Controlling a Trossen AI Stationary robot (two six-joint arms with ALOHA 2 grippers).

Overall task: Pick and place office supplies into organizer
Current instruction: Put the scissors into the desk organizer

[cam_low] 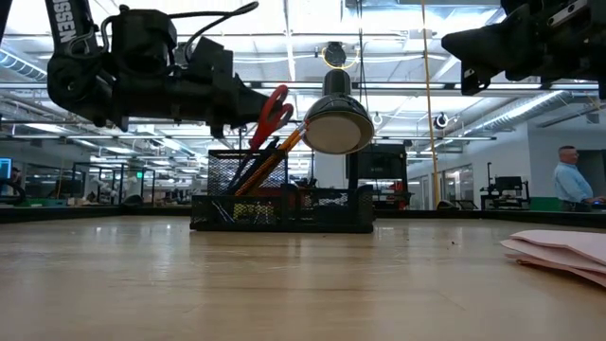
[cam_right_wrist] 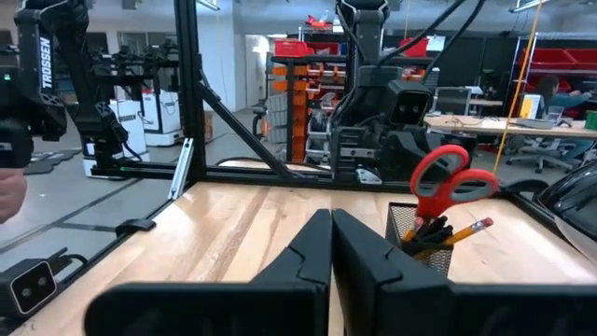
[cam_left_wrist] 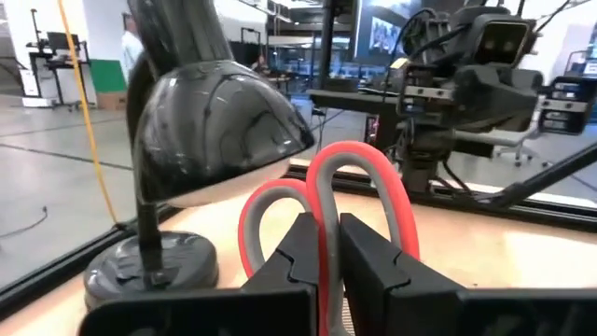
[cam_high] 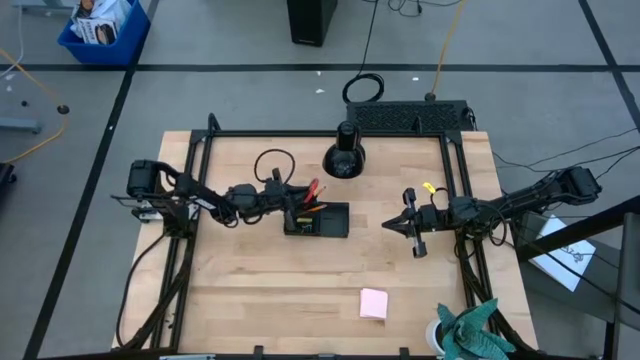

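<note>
The red-handled scissors (cam_low: 273,112) stand handles up and tilted in the tall end of the black mesh organizer (cam_low: 312,213), next to an orange pencil (cam_low: 284,152) and dark pens. My left gripper (cam_high: 292,192) reaches in from the table's left and is shut on the scissors (cam_left_wrist: 364,177). My right gripper (cam_high: 388,226) hovers right of the organizer (cam_high: 330,222), shut and holding nothing; its wrist view shows the scissors (cam_right_wrist: 446,177) and a pencil (cam_right_wrist: 462,231) farther off. The pink sticky-note pad (cam_high: 373,303) lies flat near the table's near edge. My left gripper (cam_left_wrist: 328,229) pinches the scissors' handle where the two red loops meet (cam_left_wrist: 325,201), with one finger (cam_left_wrist: 298,252) in the greyer loop and the other on the far side. The fingers come level from the table's left. The scissors stay tilted with the blades down in the organizer's tall compartment.
A black desk lamp (cam_high: 343,160) stands just beyond the organizer, its shade (cam_low: 338,123) close to the scissors' handles. Black frame rails (cam_high: 200,200) run along the table's left and right sides. A green potted plant (cam_high: 470,330) sits at the near right corner. A person (cam_low: 571,175) stands far off.
</note>
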